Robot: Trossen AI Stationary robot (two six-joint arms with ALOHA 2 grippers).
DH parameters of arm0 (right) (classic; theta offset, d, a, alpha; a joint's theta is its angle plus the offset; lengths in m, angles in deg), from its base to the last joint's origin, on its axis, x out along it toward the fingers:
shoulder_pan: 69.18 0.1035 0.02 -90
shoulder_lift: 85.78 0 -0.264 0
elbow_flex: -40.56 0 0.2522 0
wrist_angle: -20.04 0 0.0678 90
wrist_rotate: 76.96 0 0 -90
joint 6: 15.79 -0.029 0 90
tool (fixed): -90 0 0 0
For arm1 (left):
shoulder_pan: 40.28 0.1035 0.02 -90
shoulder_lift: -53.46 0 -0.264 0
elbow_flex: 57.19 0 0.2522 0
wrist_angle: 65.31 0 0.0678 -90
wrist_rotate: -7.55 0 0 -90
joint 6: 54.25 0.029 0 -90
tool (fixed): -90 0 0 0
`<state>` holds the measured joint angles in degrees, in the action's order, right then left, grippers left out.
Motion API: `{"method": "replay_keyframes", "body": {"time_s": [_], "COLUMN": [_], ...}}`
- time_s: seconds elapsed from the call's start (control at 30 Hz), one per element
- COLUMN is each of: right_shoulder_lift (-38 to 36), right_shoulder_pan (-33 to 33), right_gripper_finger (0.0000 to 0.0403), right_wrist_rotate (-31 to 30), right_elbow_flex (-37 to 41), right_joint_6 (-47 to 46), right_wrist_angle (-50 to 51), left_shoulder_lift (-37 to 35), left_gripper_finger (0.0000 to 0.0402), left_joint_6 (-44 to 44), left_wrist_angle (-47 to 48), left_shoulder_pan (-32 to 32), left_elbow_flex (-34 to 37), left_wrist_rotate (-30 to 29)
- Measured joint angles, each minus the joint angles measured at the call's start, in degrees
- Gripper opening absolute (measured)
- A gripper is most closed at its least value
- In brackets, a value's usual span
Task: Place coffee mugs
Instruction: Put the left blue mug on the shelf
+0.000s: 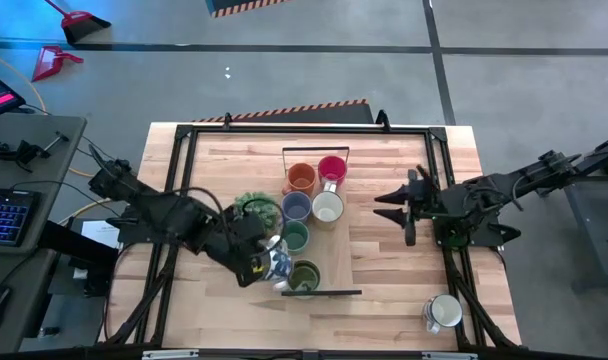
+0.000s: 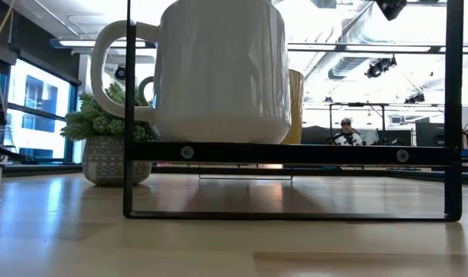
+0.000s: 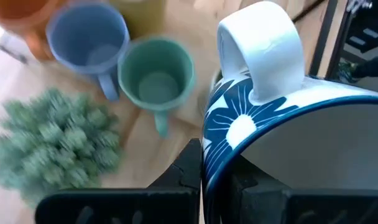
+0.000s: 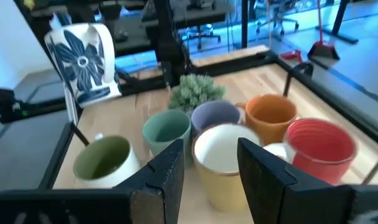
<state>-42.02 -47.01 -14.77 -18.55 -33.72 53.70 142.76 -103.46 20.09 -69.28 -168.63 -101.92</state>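
Mugs grouped on table (image 1: pixel 384 270), floral mug (image 3: pixel 282 137) gripped by left jaws (image 1: pixel 267 262)

- Six mugs are clustering upright at table centre: orange mug (image 1: pixel 301 178), red mug (image 1: pixel 332 168), lavender mug (image 1: pixel 296 206), cream mug (image 1: pixel 327 207), teal mug (image 1: pixel 295 235), olive mug (image 1: pixel 304 275).
- A blue-flowered white mug (image 1: pixel 276 262) is tilting at nine o'clock of the olive one.
- A white mug (image 1: pixel 444 312) is sitting alone at five o'clock.
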Motion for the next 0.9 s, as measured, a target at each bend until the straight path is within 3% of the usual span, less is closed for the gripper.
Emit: {"method": "replay_keyframes", "body": {"time_s": [0.27,0.6,0.73,0.9], "right_shoulder_lift": [-6.25,-7.95,-7.97,-8.01], "right_shoulder_pan": [0.00,-0.02,-0.02,-0.02], "right_gripper_finger": [0.0129,0.0129,0.0129,0.0129], "right_wrist_rotate": [-0.55,-2.40,-2.43,-2.43], "right_elbow_flex": [0.00,0.00,0.00,0.00], "right_joint_6": [1.95,1.44,1.32,1.31], "right_wrist_angle": [0.83,4.03,4.37,4.51], "left_shoulder_lift": [0.04,2.33,7.56,16.28], "left_gripper_finger": [0.0008,0.0008,0.0008,0.0008], "left_joint_6": [9.92,13.38,16.47,21.45], "left_wrist_angle": [-5.89,-12.53,-11.63,-6.88], "left_shoulder_pan": [7.08,15.04,16.38,16.65], "left_elbow_flex": [-0.43,-0.89,-6.24,-18.16], "left_wrist_rotate": [0.07,3.11,3.95,4.02]}}
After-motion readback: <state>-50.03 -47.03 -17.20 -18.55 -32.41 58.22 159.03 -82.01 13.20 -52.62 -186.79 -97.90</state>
